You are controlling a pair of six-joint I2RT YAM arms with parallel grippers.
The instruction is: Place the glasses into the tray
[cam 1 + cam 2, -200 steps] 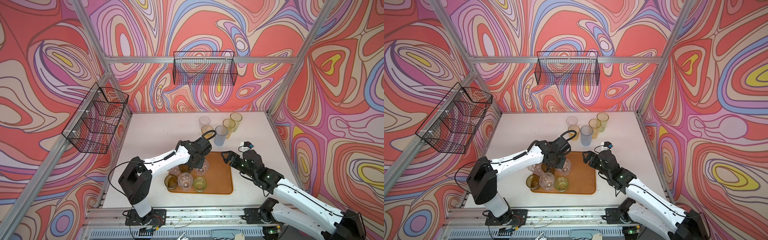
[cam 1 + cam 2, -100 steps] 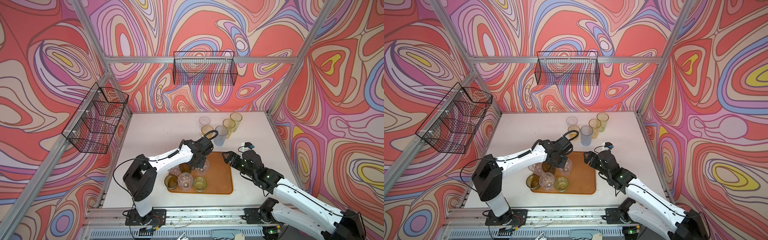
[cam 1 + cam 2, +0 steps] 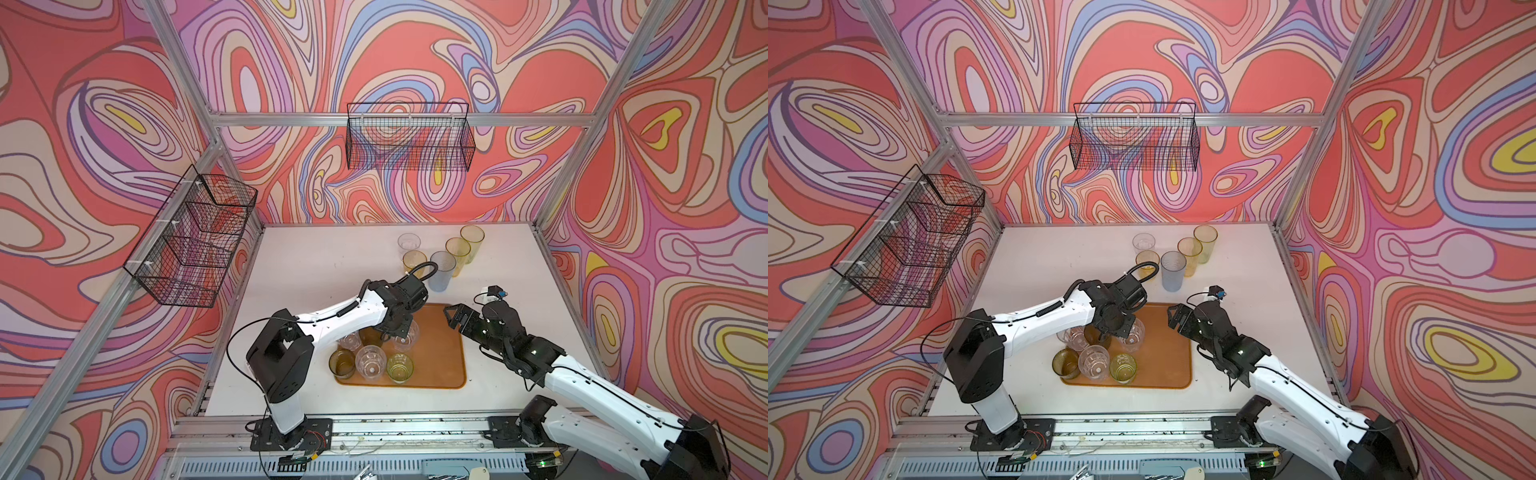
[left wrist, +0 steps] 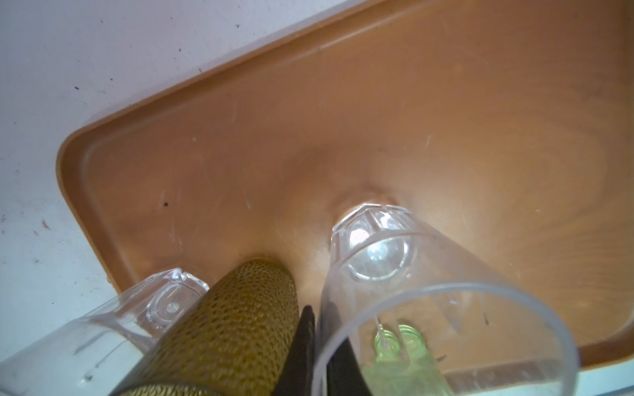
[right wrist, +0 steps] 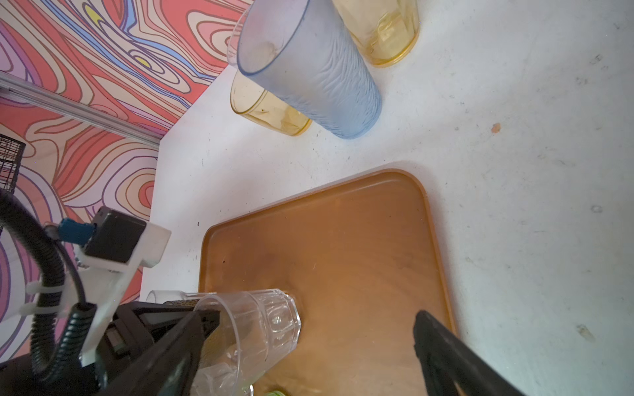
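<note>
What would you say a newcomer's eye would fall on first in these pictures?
The swirling red, pink and blue walls strike first. Then six glasses crowd the left of the orange-brown tray, the left gripper seemingly pinching a clear glass by its wall. Five more, one a pale blue tumbler, stand behind it, and the right gripper hangs open over its far right corner.
</note>
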